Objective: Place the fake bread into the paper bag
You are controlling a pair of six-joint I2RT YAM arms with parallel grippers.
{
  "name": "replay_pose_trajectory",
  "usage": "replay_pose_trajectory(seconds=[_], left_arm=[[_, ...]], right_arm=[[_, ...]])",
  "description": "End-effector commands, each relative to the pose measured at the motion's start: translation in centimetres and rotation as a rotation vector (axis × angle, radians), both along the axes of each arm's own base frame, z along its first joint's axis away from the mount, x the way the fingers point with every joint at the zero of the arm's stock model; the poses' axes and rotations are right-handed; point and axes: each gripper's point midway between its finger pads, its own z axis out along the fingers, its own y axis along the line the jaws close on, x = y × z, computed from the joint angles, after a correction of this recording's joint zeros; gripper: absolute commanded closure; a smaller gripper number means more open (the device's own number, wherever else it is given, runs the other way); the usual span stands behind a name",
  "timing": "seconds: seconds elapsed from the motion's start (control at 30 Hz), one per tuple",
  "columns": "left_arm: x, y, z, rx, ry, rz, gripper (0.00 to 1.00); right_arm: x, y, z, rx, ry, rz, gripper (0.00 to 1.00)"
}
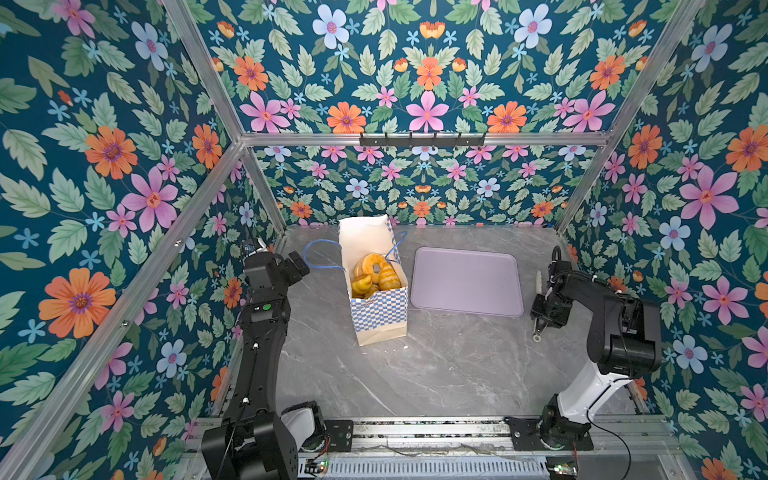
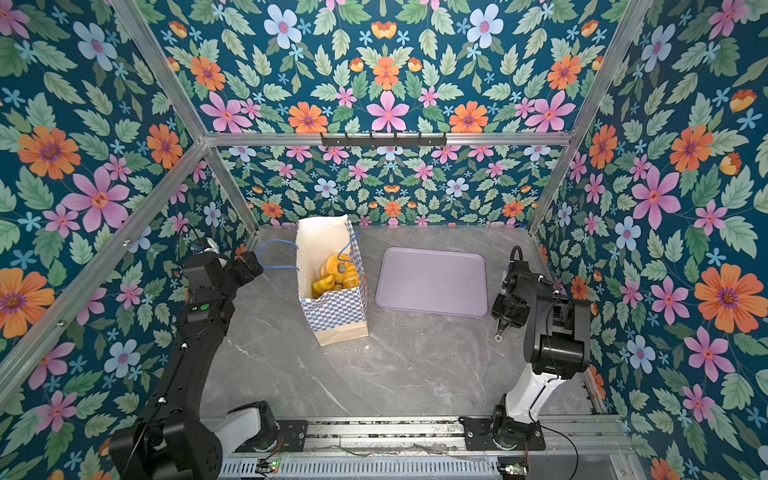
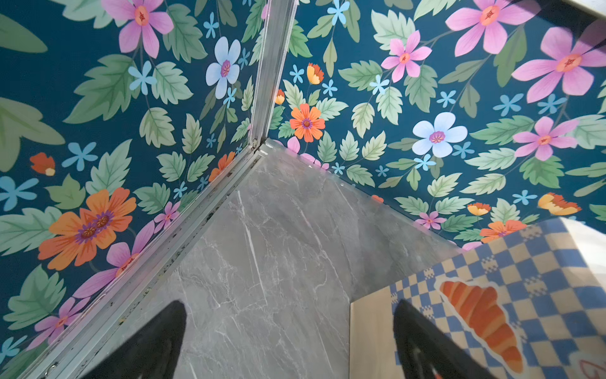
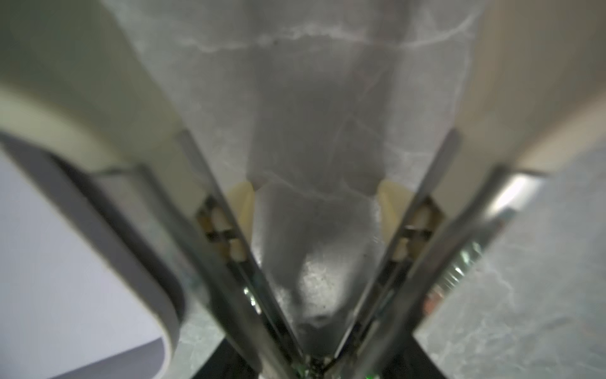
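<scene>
1. The left gripper (image 3: 288, 305) has its two black fingers (image 3: 157, 341) spread wide. The grey marble table (image 3: 278, 246) and part of the paper bag show between them, and they hold nothing.
2. In both top views the left gripper (image 1: 297, 266) sits just beside the left blue cord handle (image 1: 322, 255) of the paper bag (image 1: 380, 316). Whether it touches the cord I cannot tell. In the left wrist view one finger overlaps the bag's checkered side (image 3: 531, 272), near a printed croissant picture (image 3: 482, 321); contact is not clear there either.
3. The right gripper (image 4: 311, 115) shows two long metal arms (image 4: 210, 229) that meet near the camera and spread in a V to broad cream ends (image 4: 98, 98). They stand well apart, with bare table between them and nothing gripped. Whether these arms are its own fingers or a tool fixed on I cannot tell; the view is blurred.
4. In both top views the right gripper (image 1: 542, 316) points down at the table, just beside the right edge of the lilac tray (image 1: 465, 286). The tray's rounded corner (image 4: 98, 262) shows in the right wrist view.
5. The fake bread (image 1: 376, 274) lies inside the paper bag, piled in its lower part, with a ring (image 1: 376, 262) on top of the golden pieces.
6. The bag stands upright and open-mouthed on the table, left of the tray and apart from it.
</scene>
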Motion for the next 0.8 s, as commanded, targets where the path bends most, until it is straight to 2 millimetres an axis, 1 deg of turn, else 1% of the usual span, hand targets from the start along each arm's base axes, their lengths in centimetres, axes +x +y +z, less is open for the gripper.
replay_pose_trajectory(seconds=[0.0, 0.1, 0.2, 0.23, 0.27, 0.33, 0.47, 0.53, 0.6, 0.63, 0.7, 0.77], left_arm=[[0.4, 0.2, 0.2, 0.025, -0.015, -0.003, 0.00], [0.3, 0.6, -0.1, 0.044, -0.019, 0.020, 0.00], [0.1, 1.4, -1.3, 0.076, -0.002, 0.054, 0.01], [0.0, 1.7, -1.7, 0.084, 0.005, 0.071, 0.01], [-0.1, 2.0, -2.3, 0.092, 0.008, 0.087, 0.01], [-0.4, 2.5, -3.3, 0.109, 0.014, 0.118, 0.01], [-1.1, 4.1, -5.1, 0.141, 0.043, 0.208, 0.01], [-1.2, 4.4, -5.9, 0.150, 0.053, 0.230, 0.00], [-1.1, 4.6, -6.8, 0.156, 0.059, 0.238, 0.00], [-1.1, 4.6, -7.4, 0.156, 0.061, 0.234, 0.01], [-1.1, 4.5, -8.5, 0.156, 0.059, 0.229, 0.00], [-1.1, 4.4, -9.8, 0.154, 0.058, 0.225, 0.00]], right_arm=[[-0.3, 0.3, 0.0, 0.015, -0.006, -0.020, 0.39], [-0.1, 0.1, 1.2, 0.001, -0.050, -0.026, 0.31], [0.1, -0.1, 2.2, -0.016, -0.088, -0.031, 0.25], [0.3, -0.2, 3.5, -0.027, -0.128, -0.032, 0.22], [0.4, -0.3, 4.1, -0.035, -0.147, -0.036, 0.01], [0.5, -0.4, 5.1, -0.050, -0.183, -0.040, 0.01], [0.7, -1.0, 7.6, -0.097, -0.281, -0.056, 0.01], [0.8, -1.6, 9.4, -0.136, -0.347, -0.081, 0.01], [0.4, -2.6, 11.9, -0.218, -0.450, -0.127, 0.01], [0.5, -2.6, 13.1, -0.226, -0.516, -0.132, 0.01], [1.4, -1.7, 15.4, -0.216, -0.695, -0.078, 0.01], [1.7, -1.0, 16.4, -0.224, -0.793, -0.028, 0.01]])
